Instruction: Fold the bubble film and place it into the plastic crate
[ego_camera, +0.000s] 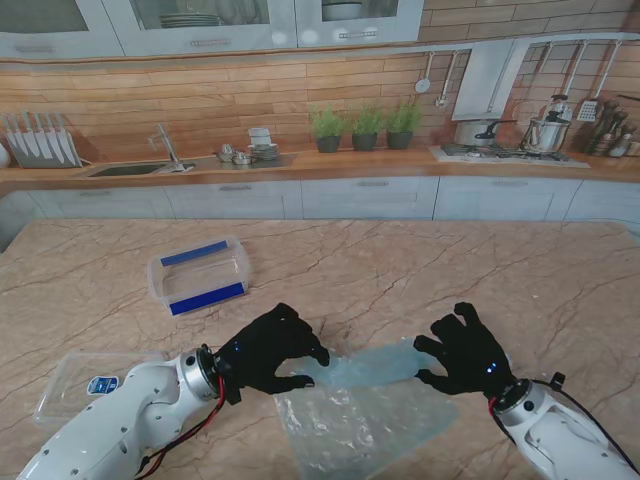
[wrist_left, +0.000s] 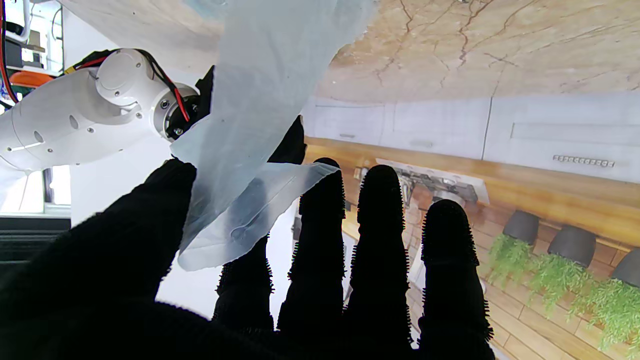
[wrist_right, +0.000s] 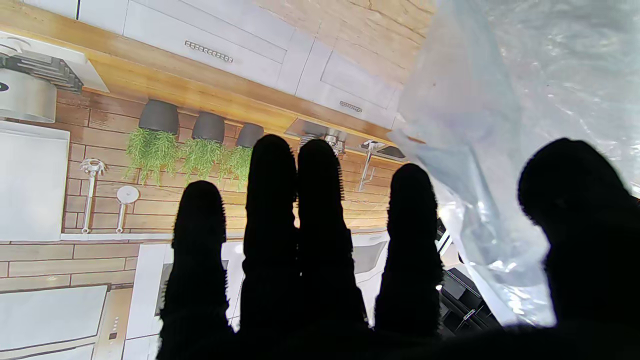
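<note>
Pinching bubble film (ego_camera: 362, 400) between them, left hand (ego_camera: 268, 348), right hand (ego_camera: 466, 351), lid's (ego_camera: 85, 383) blue label unreadable

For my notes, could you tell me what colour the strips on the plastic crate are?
Blue strips on the clear plastic crate, best seen in the stand view.

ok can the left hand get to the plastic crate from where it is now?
Probably yes: the plastic crate sits open-topped just beyond the left hand, with bare table between. But that hand holds the bubble film, shared with the right hand.
</note>
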